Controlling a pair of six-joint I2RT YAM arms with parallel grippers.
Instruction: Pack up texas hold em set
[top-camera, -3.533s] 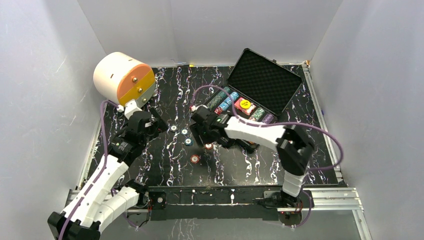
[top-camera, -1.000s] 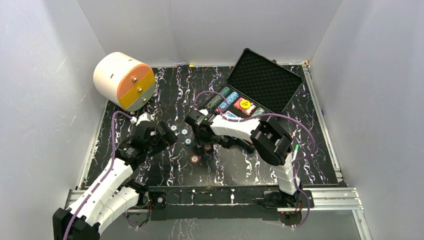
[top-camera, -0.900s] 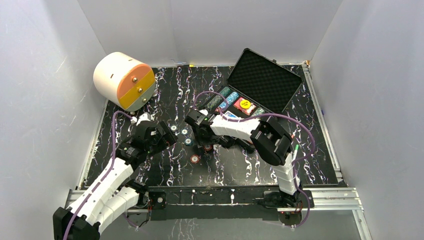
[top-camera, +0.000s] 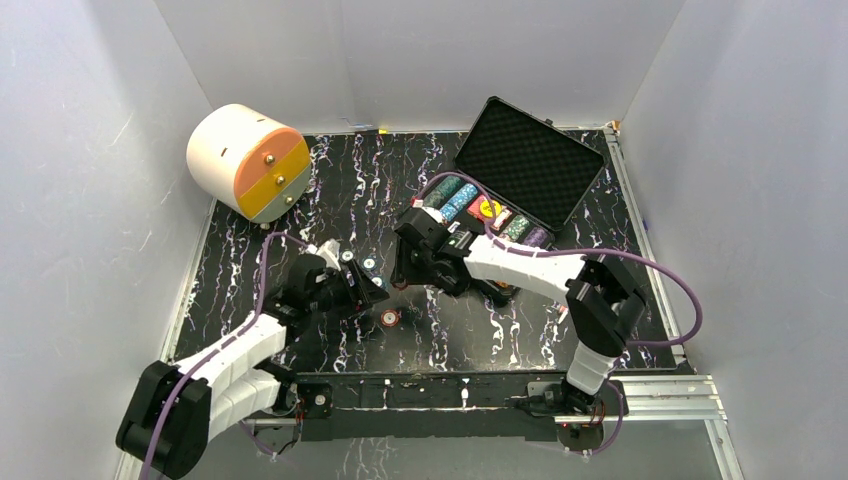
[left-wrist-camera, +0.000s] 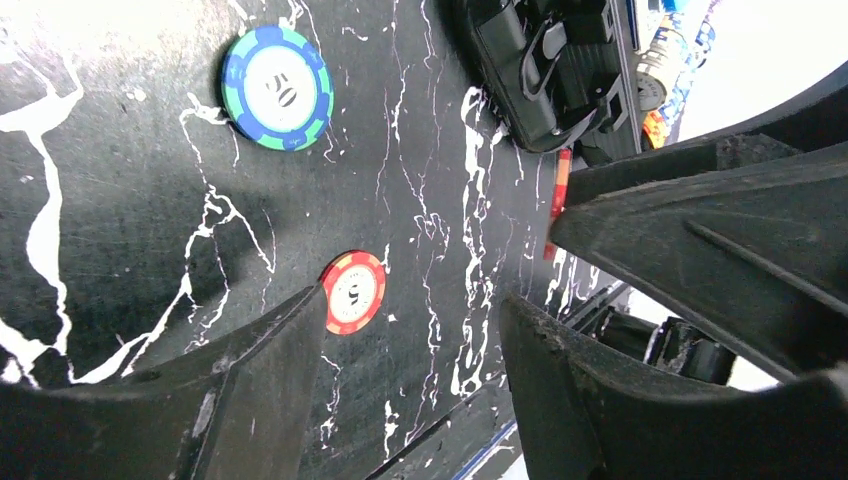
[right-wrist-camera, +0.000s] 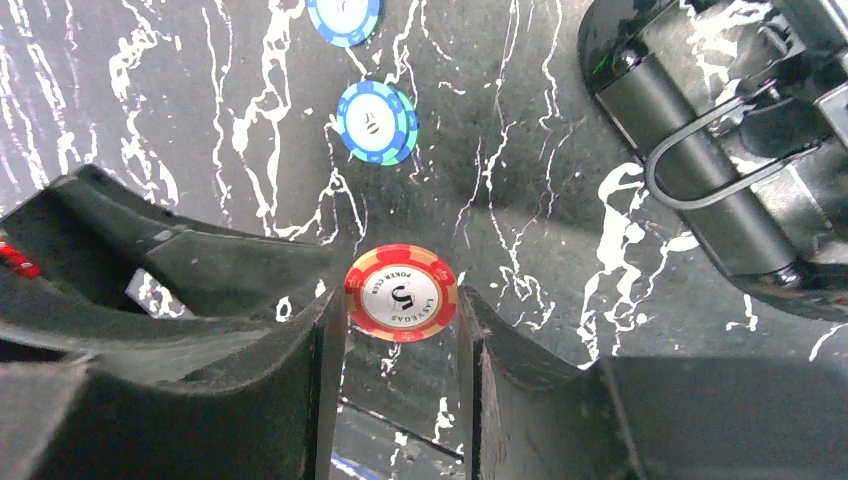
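A number that appears to be 20 is printed on a green-and-blue chip (left-wrist-camera: 277, 87) lying flat on the black marbled table (top-camera: 340, 180), though it cannot be read with certainty. Nearer the left gripper (left-wrist-camera: 410, 300), a loose red chip (left-wrist-camera: 353, 292) marked 5 is seen flat on the table, just beside one fingertip. The jaws are held partly apart and nothing is gripped. Further right, the right gripper (right-wrist-camera: 400, 300) is closed on the rim of a second red chip (right-wrist-camera: 400, 293), held above the table, on which POKER CLUB, 5 and LAS VEGAS can be read. Just beyond it the black case (top-camera: 525, 160) is stood open, with rows of chips (top-camera: 455, 195) and a red pack (top-camera: 489, 208) inside. The pack's yellow sticker is too small to be read.
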